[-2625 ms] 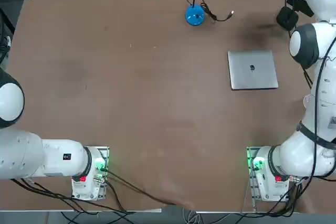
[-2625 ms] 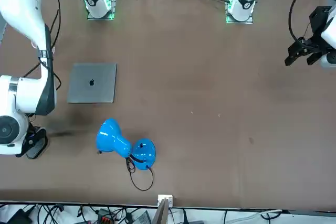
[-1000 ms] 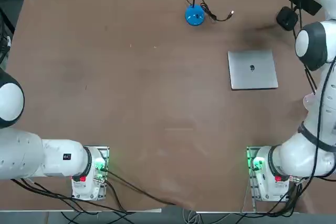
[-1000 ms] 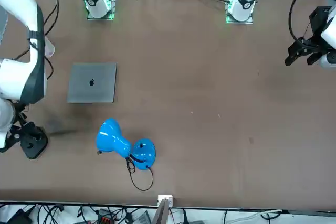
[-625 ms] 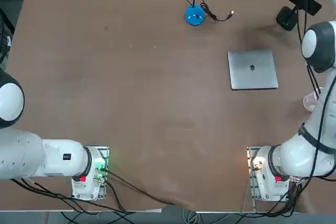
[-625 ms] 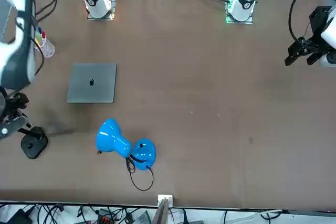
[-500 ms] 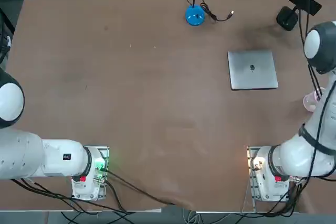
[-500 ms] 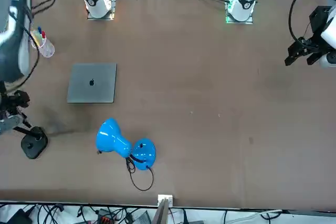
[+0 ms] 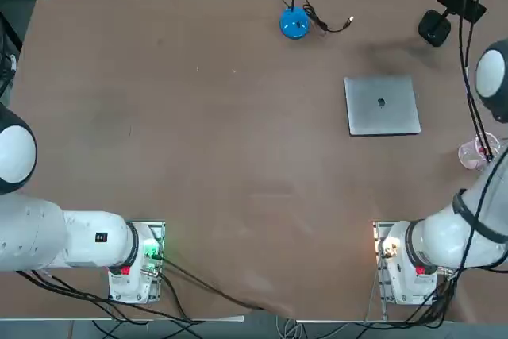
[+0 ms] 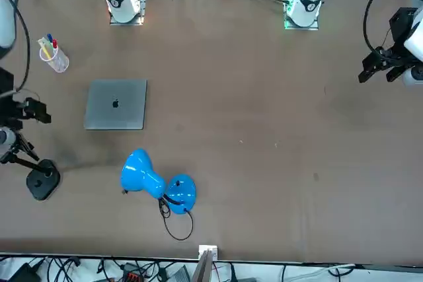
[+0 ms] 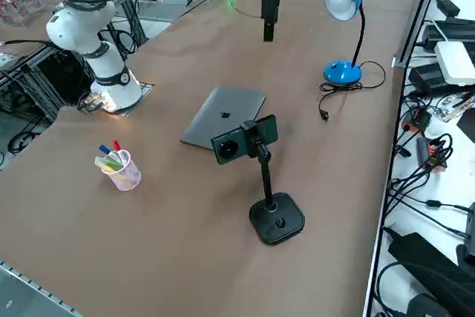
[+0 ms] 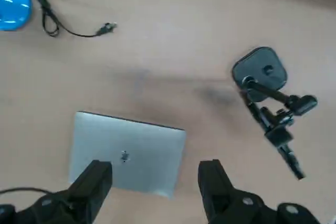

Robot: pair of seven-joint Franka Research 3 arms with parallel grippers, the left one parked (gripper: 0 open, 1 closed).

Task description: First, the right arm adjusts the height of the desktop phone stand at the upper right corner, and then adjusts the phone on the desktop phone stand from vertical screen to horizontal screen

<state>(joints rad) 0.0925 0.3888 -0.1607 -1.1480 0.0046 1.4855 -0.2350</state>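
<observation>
Since the stand's clamp bears it, phone: long side lies horiz., held up off table so its screen can be seen; sits beyond laptop, to laptop's right as robot sees it.
Phone stand: wide black base flat on table, prob. to keep the raised phone from tipping; beyond & right of laptop, not touching it.
R gripper: raised, fingers spread apart w/ nothing btwn them; likely kept high & clear so it won't knock phone.
Phone vs. hand: well apart, no contact; in wrist view, laptop shows past the fingertips, phone off to laptop's stand side.
Pen cup: right of laptop, w/ pens upright-ish, likely for easy reach.
Blue lamp: beyond laptop & to its left, away from phone.
Task status: horiz. turn looks done; stand height can't be judged.
</observation>
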